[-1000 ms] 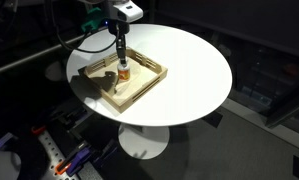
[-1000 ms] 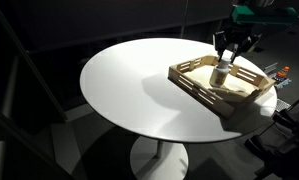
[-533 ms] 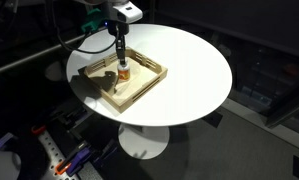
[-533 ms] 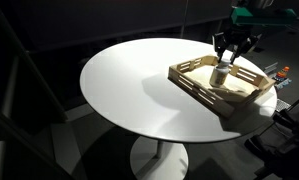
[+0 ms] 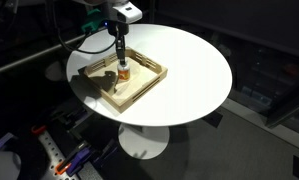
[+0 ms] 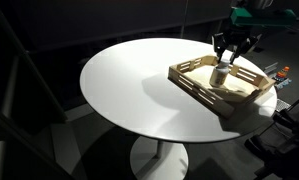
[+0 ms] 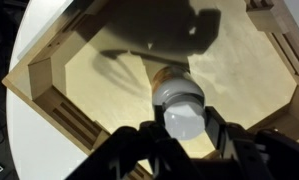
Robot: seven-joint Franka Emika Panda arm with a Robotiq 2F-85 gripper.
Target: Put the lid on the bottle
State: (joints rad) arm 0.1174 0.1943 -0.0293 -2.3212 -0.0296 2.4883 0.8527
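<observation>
**Edges, clearance.** Round white bench [image 5: 194, 60] on a single pedestal [image 5: 144, 143]. In an exterior view the square wooden tray [image 5: 151, 84] sits toward 8 o'clock of the top, near the rim. In the exterior view from another side the tray [image 6: 201, 88] lies at 3 o'clock, one corner close to the bench edge. The rest of the top is bare. The tray has low slatted walls [image 7: 51, 105] on all sides and a bare floor around the bottle.

**Hand.** The hand [image 5: 120, 60] hangs vertically over the tray. In the wrist view the hand [image 7: 181, 128] is clenched on the lid [image 7: 181, 106], with dark fingers [image 7: 223, 134] pressed to either side of the white cap.

**Task items.** The bottle [image 5: 122, 73] stands upright inside the tray, toward 12 o'clock of its middle and clear of every wall. An amber shoulder [image 7: 163, 74] shows behind the lid. The lid sits over the bottle's mouth; whether it is fully seated cannot be told.

**Surroundings.** Dark room.
</observation>
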